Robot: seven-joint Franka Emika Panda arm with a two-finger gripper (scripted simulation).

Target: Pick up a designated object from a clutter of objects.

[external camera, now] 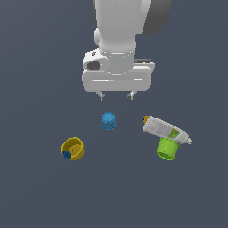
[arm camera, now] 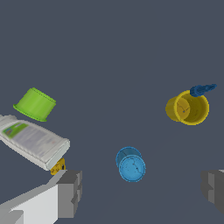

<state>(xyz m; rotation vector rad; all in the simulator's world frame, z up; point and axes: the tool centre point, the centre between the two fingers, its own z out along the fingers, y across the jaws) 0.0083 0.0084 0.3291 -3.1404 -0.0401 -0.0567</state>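
The designated object (external camera: 145, 119) is a tiny mustard-gold piece peeking out at the flat end of the white bottle (external camera: 165, 129); in the wrist view it (arm camera: 57, 166) shows just past the bottle (arm camera: 33, 141), mostly hidden by it. My gripper (external camera: 116, 95) hangs open and empty above the floor, behind the small blue cup (external camera: 108, 121), to the exterior view's left of the gold piece. In the wrist view one grey finger (arm camera: 70, 192) stands beside the gold piece and the other (arm camera: 213, 188) is far across, with the blue cup (arm camera: 131, 164) between them.
A lime-green cup (external camera: 167, 148) lies against the bottle's cap end, also seen in the wrist view (arm camera: 35, 104). A yellow cup (external camera: 73, 148) with a blue bit (external camera: 66, 155) lies at the exterior view's left; the wrist view shows this yellow cup (arm camera: 188, 107) too.
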